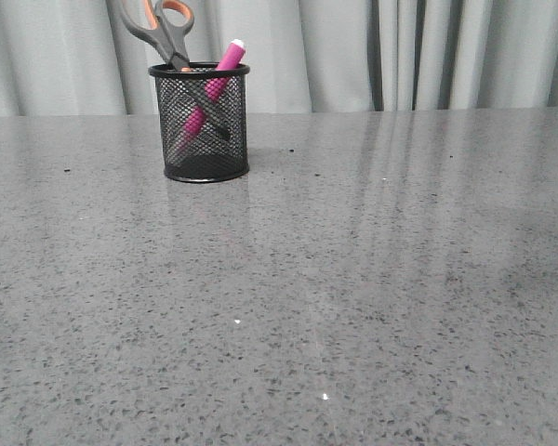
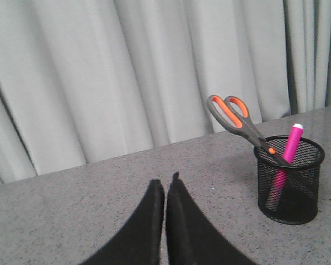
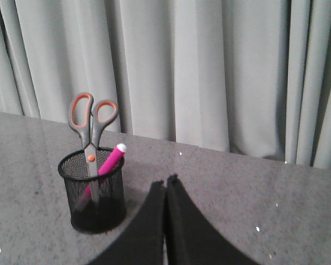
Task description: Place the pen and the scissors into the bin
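Observation:
The black wire-mesh bin (image 1: 202, 139) stands upright on the grey table left of centre. The pink pen (image 1: 225, 63) and the grey-and-orange scissors (image 1: 163, 23) stand inside it, handles and white tip sticking out above the rim. The bin also shows in the left wrist view (image 2: 289, 190) with the scissors (image 2: 234, 113) and the pen (image 2: 291, 146), and in the right wrist view (image 3: 94, 201) with the scissors (image 3: 90, 118) and the pen (image 3: 113, 160). My left gripper (image 2: 165, 182) is shut and empty, apart from the bin. My right gripper (image 3: 166, 181) is shut and empty, away from the bin. Neither gripper shows in the front view.
A grey speckled table (image 1: 353, 279) runs back to a pale grey pleated curtain (image 1: 400, 51). Small white specks (image 1: 325, 397) lie on the near part of the table.

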Action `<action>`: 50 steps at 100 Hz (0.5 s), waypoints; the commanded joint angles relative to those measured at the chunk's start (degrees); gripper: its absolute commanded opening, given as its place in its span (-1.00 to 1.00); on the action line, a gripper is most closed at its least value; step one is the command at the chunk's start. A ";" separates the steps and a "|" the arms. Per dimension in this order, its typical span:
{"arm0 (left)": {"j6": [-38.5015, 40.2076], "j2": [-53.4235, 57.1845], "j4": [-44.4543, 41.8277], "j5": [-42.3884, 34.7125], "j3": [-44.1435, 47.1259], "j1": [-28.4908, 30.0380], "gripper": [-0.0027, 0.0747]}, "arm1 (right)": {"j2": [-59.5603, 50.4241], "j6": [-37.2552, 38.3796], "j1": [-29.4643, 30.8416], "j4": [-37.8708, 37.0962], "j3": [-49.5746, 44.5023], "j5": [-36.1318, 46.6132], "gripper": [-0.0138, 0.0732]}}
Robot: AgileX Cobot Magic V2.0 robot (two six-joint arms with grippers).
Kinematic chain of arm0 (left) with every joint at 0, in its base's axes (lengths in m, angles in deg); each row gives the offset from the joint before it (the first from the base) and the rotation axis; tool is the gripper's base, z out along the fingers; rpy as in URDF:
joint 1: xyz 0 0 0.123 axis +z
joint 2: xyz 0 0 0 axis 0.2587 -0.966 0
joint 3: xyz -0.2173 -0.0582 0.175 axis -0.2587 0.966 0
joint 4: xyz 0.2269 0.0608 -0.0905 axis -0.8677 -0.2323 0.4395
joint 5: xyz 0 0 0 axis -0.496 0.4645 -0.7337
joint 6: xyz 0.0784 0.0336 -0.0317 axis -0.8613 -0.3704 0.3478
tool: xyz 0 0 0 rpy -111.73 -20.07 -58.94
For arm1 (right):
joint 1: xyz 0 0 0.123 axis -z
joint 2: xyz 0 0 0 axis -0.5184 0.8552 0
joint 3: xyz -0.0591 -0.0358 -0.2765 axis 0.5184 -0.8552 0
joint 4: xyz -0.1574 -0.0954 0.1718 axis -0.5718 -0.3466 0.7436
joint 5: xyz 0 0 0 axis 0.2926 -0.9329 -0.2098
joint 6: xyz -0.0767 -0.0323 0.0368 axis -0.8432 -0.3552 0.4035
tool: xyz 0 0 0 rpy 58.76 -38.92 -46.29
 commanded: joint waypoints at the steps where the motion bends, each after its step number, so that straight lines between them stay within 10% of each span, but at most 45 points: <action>1: 0.53 4.13 3.50 -5.35 2.82 0.17 -0.98 | -4.79 -0.07 0.28 -1.21 -3.54 4.72 -0.86; 50: 0.53 16.50 6.00 -5.25 13.77 0.17 -0.98 | -14.96 -0.07 0.28 -1.21 -15.33 4.87 -0.86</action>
